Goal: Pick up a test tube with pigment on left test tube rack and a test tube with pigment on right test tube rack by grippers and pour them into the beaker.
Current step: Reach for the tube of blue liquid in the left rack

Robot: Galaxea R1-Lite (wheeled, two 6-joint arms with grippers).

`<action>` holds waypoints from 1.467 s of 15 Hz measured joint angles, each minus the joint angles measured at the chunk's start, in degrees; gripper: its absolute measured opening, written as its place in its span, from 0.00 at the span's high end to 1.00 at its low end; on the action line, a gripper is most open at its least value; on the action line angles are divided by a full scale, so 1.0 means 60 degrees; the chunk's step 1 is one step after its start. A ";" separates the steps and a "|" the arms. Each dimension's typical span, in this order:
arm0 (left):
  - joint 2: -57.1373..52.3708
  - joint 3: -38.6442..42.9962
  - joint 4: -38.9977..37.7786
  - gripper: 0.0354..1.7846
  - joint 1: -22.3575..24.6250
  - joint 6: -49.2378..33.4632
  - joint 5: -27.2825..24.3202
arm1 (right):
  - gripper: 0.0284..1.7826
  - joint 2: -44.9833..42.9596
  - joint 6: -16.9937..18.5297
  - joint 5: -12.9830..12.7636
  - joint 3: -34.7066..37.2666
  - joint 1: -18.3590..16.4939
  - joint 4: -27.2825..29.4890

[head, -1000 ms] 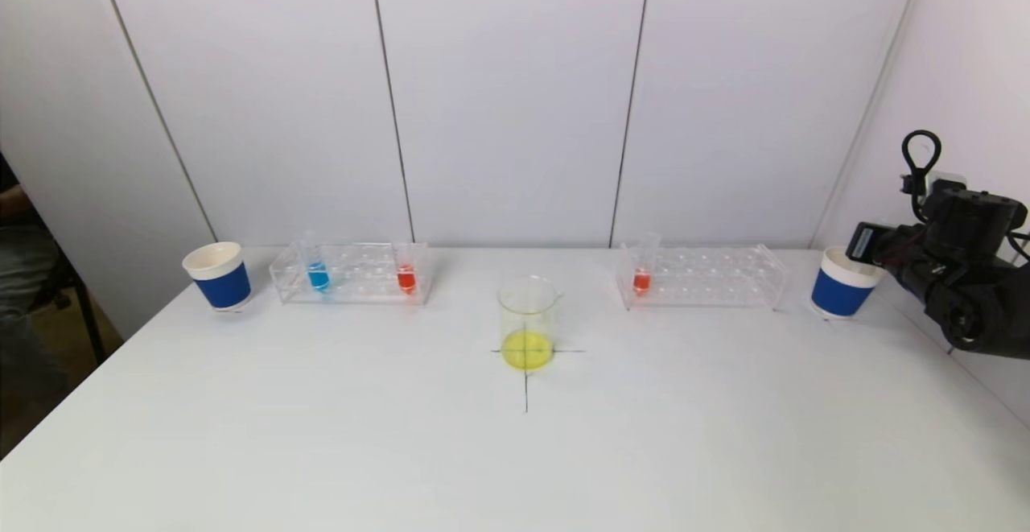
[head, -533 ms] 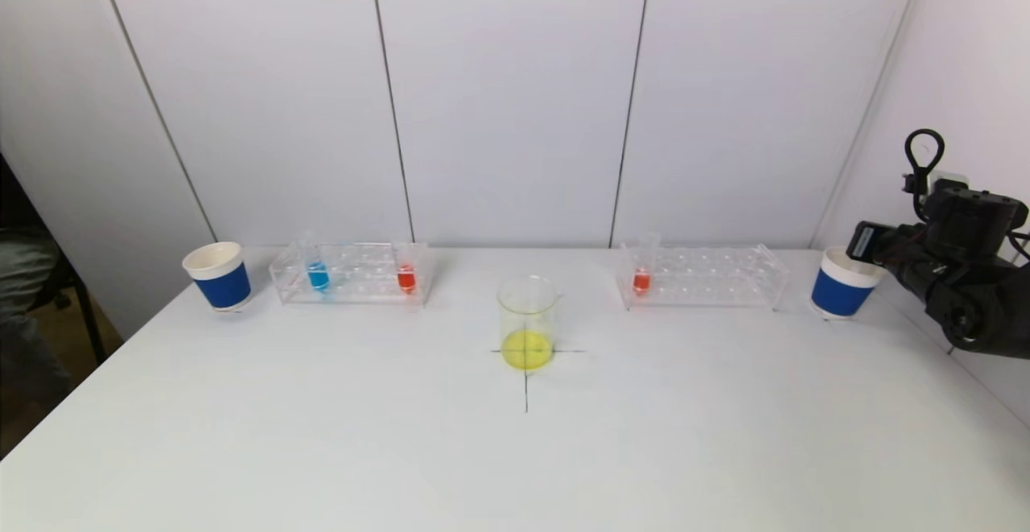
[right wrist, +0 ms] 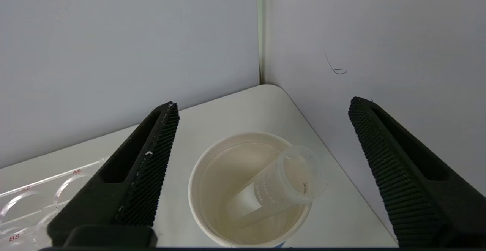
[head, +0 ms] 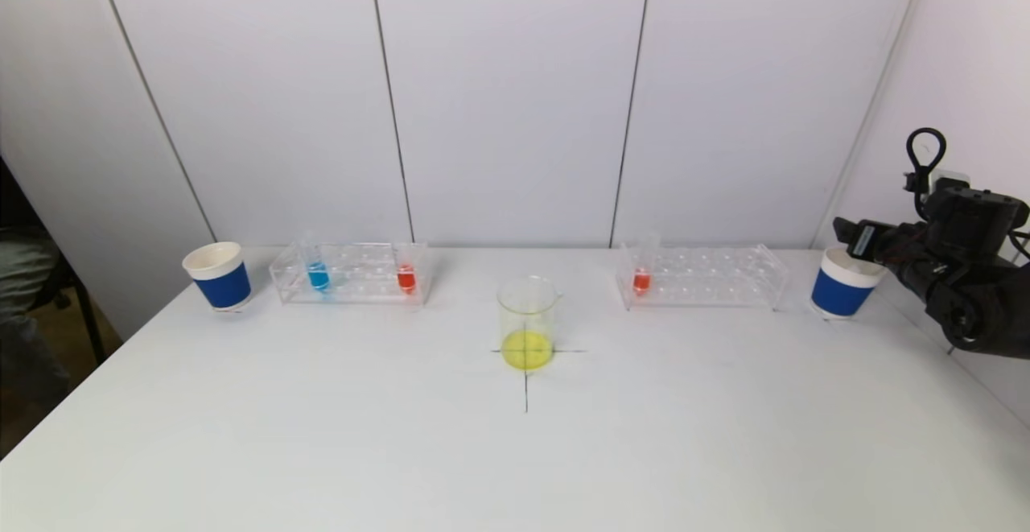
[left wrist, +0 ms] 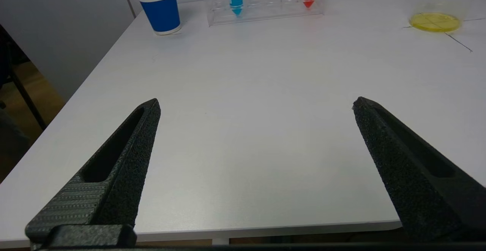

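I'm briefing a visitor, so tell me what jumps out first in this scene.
The beaker with yellow liquid stands on the black cross at the table's centre, flanked by the left rack holding a blue and a red tube and the right rack holding one red tube. At the far right, the right claw hangs open over a blue cup with an empty tube leaning inside.

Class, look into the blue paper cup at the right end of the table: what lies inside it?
An empty clear test tube leans inside the blue paper cup. The tube's lower tip cannot be made out.
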 joint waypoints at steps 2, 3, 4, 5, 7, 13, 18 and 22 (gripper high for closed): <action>0.0000 0.0000 0.0002 0.01 0.0000 0.0000 -0.0004 | 0.01 0.0000 -0.0004 0.0000 0.0000 0.0000 0.0000; 0.0000 0.0000 0.0000 0.01 0.0000 -0.0004 0.0000 | 0.01 0.0000 0.0000 0.0000 0.0000 0.0000 -0.0002; 0.0000 0.0000 0.0000 0.01 0.0000 0.0000 -0.0004 | 0.01 0.0000 0.0000 0.0000 0.0000 0.0000 -0.0002; 0.0000 0.0000 0.0002 0.01 0.0000 0.0000 -0.0004 | 0.01 -0.0004 0.0000 0.0000 0.0004 0.0000 -0.0002; 0.0000 0.0000 0.0002 0.01 0.0000 0.0000 -0.0004 | 0.01 -0.0077 -0.0004 0.0010 0.0033 0.0000 -0.0002; 0.0000 0.0000 0.0002 0.01 0.0000 0.0000 -0.0004 | 0.01 -0.1185 0.0000 0.0161 0.0660 0.0331 0.0008; 0.0000 0.0000 0.0000 0.01 0.0000 0.0002 -0.0004 | 0.01 -0.3021 -0.0018 0.0323 0.1896 0.1420 0.0004; 0.0000 0.0000 0.0000 0.01 -0.0004 -0.0004 0.0000 | 0.01 -0.4868 -0.0026 0.0331 0.3444 0.2664 -0.0002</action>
